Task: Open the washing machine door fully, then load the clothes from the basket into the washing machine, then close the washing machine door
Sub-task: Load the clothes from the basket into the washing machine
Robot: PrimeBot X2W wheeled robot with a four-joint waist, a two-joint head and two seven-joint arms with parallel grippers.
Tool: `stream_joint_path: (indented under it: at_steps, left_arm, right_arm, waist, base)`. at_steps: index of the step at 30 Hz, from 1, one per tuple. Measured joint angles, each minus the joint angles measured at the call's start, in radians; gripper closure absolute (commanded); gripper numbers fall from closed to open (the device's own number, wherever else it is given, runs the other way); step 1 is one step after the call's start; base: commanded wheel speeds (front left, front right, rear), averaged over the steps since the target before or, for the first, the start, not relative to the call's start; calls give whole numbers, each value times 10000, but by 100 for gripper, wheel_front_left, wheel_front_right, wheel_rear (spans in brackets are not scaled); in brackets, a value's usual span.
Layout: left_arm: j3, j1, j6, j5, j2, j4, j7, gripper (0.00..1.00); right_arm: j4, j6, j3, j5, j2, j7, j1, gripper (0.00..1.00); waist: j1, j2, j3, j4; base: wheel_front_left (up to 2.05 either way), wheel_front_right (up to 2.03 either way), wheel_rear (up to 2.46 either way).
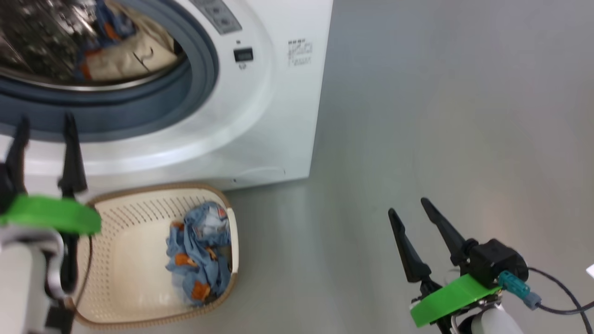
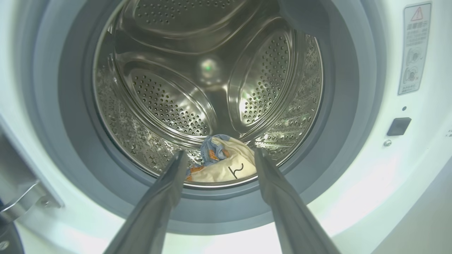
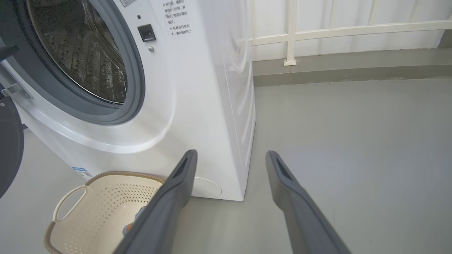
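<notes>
The washing machine (image 1: 278, 106) stands with its drum (image 2: 212, 70) uncovered, and the black washing machine door (image 3: 7, 151) is swung out at the left. Some clothes (image 2: 226, 165) lie at the drum's bottom front. More clothes (image 1: 199, 250), a light-blue bundle with orange patches, lie at the right end of the cream basket (image 1: 120, 278) on the floor before the machine. My left gripper (image 1: 46, 119) hangs open and empty in front of the drum mouth, above the basket's left end. My right gripper (image 1: 408, 207) is open and empty over bare floor to the right of the basket.
A grey-blue gasket (image 2: 63, 116) rings the drum opening. Grey floor (image 1: 464, 116) stretches to the right of the machine. A white railing and low kerb (image 3: 339, 53) run behind it. A cable (image 1: 561, 297) trails from my right wrist.
</notes>
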Motion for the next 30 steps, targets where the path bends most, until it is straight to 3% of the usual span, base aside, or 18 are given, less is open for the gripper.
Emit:
stream_joint_path:
  at_steps: [12,23,30]
  left_arm:
    - [286,3738,708,341,-247,-2406,0,0]
    - [652,5740,1126,546,-681,-3444,0,0]
    - [811,6529,1135,650,-1122,-3779,0,0]
  right_arm:
    - [-29,0,-84,-6,8,0,795,0]
    - [-245,0,-290,-88,13,2,939,0]
    - [-420,0,-405,-86,27,2,1346,0]
  waist:
    - [0,0,-1526,-30]
    - [-1,0,-2176,-48]
    - [-1,0,-2403,-67]
  base:
    - [0,0,0]
    - [0,0,0]
    - [0,0,0]
